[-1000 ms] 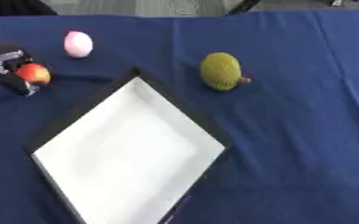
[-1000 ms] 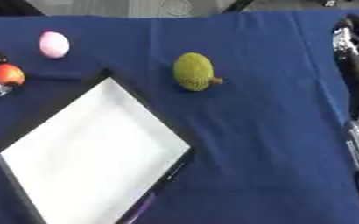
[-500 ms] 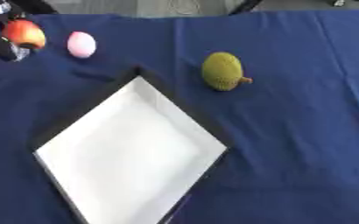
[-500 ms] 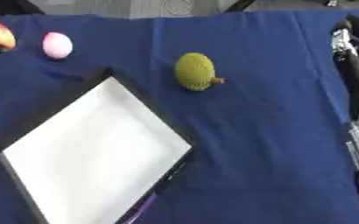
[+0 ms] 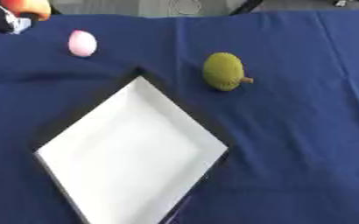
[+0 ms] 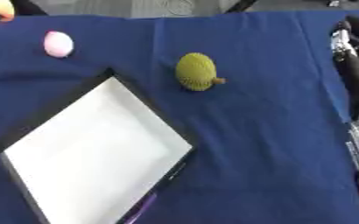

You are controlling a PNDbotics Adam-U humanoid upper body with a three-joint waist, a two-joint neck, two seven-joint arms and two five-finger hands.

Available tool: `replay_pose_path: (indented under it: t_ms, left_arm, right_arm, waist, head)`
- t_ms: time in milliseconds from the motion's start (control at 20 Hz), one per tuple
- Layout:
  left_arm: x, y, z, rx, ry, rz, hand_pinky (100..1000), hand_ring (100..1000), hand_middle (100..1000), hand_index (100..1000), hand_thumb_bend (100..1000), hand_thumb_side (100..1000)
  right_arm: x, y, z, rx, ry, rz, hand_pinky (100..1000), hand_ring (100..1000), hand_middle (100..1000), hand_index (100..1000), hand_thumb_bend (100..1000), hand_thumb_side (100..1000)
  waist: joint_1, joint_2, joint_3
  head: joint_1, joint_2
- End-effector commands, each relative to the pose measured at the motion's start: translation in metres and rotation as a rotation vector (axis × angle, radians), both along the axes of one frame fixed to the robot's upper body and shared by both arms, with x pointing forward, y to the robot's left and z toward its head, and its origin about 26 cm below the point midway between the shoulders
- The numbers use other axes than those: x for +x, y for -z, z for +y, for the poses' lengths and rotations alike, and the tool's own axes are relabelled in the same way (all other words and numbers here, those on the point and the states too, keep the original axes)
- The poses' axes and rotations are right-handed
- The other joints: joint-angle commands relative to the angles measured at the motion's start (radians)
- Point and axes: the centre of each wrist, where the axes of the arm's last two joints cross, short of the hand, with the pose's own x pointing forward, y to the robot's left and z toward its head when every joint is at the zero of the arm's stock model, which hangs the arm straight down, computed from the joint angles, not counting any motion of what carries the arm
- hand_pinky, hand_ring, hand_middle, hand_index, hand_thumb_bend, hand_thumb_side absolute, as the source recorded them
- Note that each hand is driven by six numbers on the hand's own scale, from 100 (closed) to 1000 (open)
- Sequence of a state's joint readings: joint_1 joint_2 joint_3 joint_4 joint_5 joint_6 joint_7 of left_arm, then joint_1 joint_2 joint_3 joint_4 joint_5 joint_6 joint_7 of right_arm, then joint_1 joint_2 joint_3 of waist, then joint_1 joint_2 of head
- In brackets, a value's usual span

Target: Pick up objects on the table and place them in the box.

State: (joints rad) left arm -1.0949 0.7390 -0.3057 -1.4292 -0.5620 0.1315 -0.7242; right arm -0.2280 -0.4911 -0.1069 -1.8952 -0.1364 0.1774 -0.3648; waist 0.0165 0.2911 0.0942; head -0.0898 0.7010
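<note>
Deep navy blue cloth (image 5: 290,144) covers the worktop edge to edge, plain with no pattern. On it, the box (image 5: 129,153) shows a bright white inside with a thin black rim. A pale pink egg-shaped thing (image 5: 82,43) sits up top. The round fruit (image 5: 224,71) is olive yellow-green with a bumpy, dotted skin and a small brown stub. In the upper left corner, a red-orange fruit (image 5: 28,6), and the left hand (image 5: 0,19) there is black with a silvery patch. On the right edge, the right arm (image 6: 353,74) is black with silver joints.
</note>
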Motion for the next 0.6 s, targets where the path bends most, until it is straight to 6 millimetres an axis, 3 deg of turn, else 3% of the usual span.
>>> replay_pose_path:
  t_ms: [50, 350, 600]
  left_arm:
    - [-0.022, -0.026, -0.017, 0.001, 0.083, -0.071, 759, 734, 638, 638, 100, 126]
    - [-0.053, -0.038, -0.053, 0.023, 0.265, -0.089, 756, 728, 631, 631, 100, 119]
    - [-0.110, -0.039, -0.085, 0.131, 0.469, -0.114, 761, 732, 647, 636, 118, 105]
  right_arm:
    - [-0.003, -0.012, -0.007, -0.037, 0.017, -0.032, 885, 880, 858, 895, 100, 645]
    - [-0.005, -0.016, -0.011, -0.052, 0.029, -0.039, 884, 880, 857, 894, 100, 634]
    - [-0.007, -0.018, -0.013, -0.067, 0.031, -0.041, 884, 880, 857, 894, 100, 630]
  waist:
    - [0.010, -0.031, 0.003]
    - [0.007, -0.044, 0.011]
    - [0.006, -0.048, 0.015]
  head:
    - [-0.005, 0.008]
    - [-0.017, 0.008]
    - [-0.025, 0.006]
